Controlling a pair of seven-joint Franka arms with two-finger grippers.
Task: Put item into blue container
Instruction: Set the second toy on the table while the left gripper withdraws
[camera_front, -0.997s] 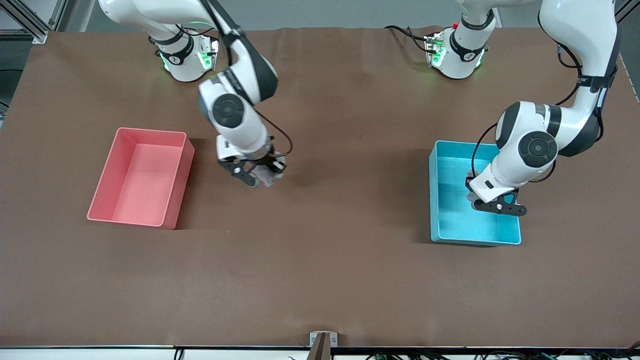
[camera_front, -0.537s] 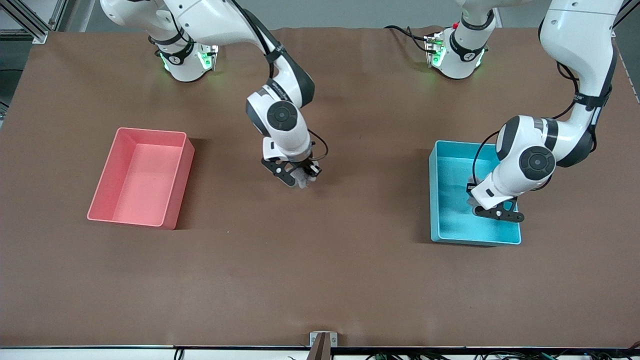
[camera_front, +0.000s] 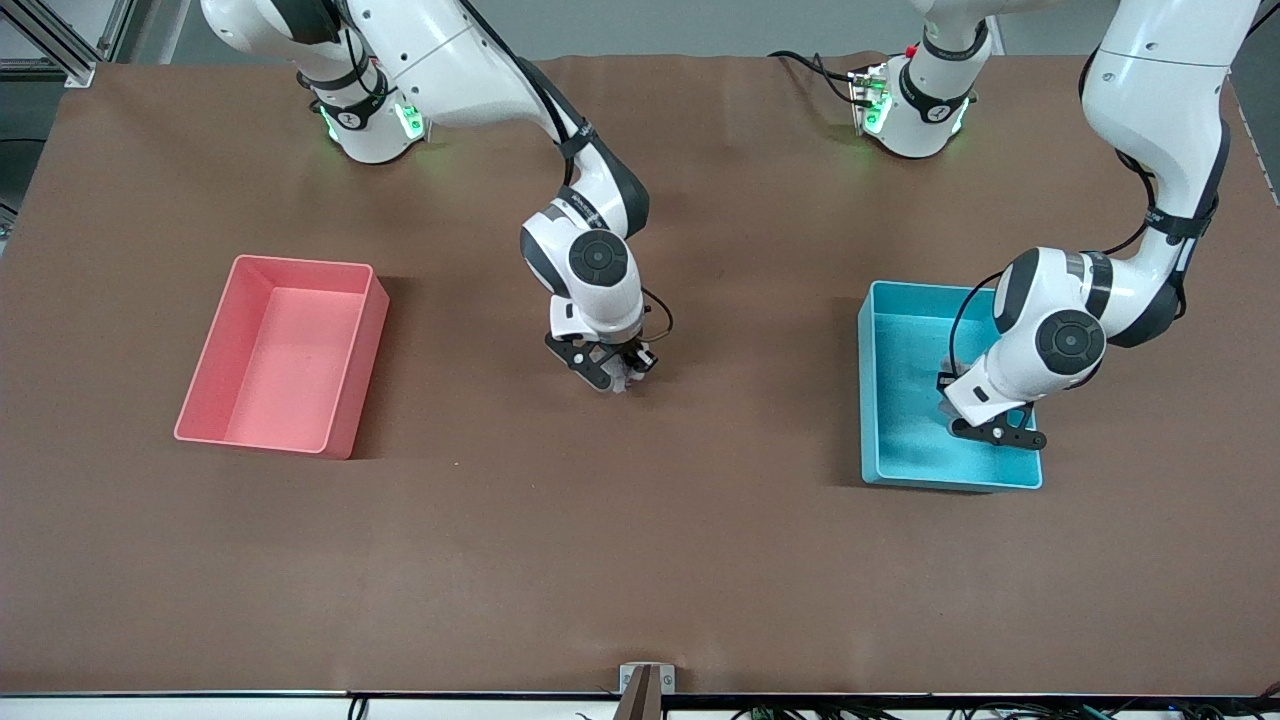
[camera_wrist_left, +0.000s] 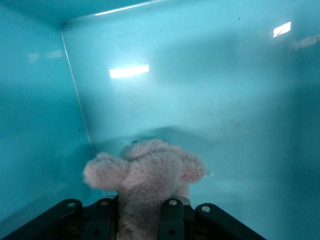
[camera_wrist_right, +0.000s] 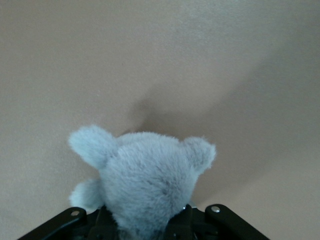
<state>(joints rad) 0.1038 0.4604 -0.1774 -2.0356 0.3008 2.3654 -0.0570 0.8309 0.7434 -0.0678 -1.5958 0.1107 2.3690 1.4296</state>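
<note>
in the front view we see the blue container (camera_front: 905, 440) toward the left arm's end of the brown surface (camera_front: 640, 560), and a pink bin (camera_front: 285, 355) toward the right arm's end, well apart from it. the left gripper (camera_front: 985, 430) is down inside the blue container, and the right gripper (camera_front: 610, 375) is low over the bare middle of the surface, a pale plush just showing at its tip.

in the left wrist view, the left gripper's jaws are clamped on a pinkish-grey plush toy (camera_wrist_left: 147, 175), which hangs close to the cyan floor of the container (camera_wrist_left: 225, 90), near one wall.

in the right wrist view, the right gripper's jaws grip a light blue plush toy (camera_wrist_right: 145, 177), held just above the surface (camera_wrist_right: 160, 55), its shadow on the cloth right beside it.
</note>
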